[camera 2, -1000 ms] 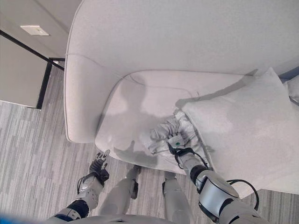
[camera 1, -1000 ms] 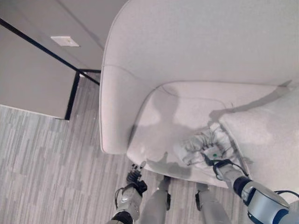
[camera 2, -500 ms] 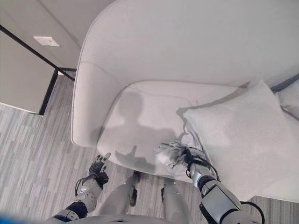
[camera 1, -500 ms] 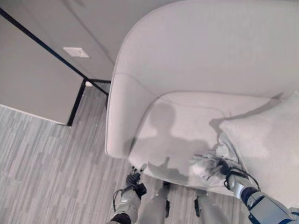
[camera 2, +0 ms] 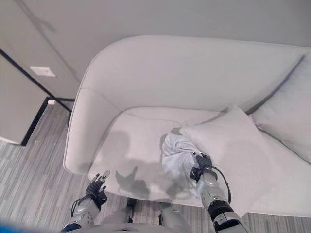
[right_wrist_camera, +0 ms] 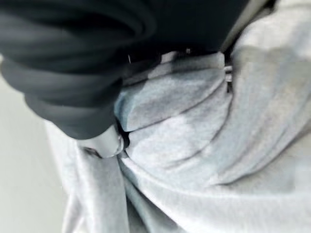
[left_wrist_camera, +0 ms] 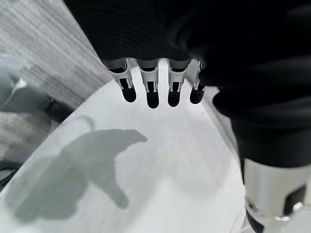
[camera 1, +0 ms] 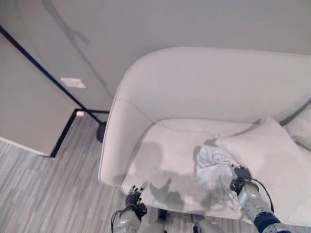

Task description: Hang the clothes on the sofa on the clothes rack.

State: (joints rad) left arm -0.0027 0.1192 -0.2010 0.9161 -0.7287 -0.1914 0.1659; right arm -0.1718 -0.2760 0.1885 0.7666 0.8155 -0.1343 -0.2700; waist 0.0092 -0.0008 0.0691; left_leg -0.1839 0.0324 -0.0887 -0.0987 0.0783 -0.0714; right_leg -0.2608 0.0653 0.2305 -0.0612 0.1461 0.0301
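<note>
Right hand (camera 2: 200, 165) is closed on the bunched grey garment (camera 2: 177, 151), which hangs above the sofa (camera 2: 146, 87) seat beside the cushion (camera 2: 228, 145). Left hand (camera 1: 135, 196), fingers relaxed, is well apart at the seat's front edge. Part of a clothes rack is visible.

A bunched light-grey cloth garment (camera 2: 177, 153) hangs over the pale upholstered sofa (camera 2: 146, 77) seat, just left of a large pale square cushion (camera 2: 233, 145); the right hand (camera 2: 201, 165) touches it.

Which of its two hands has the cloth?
The right hand, bunching the grey garment over the sofa; the left hand hangs empty.
</note>
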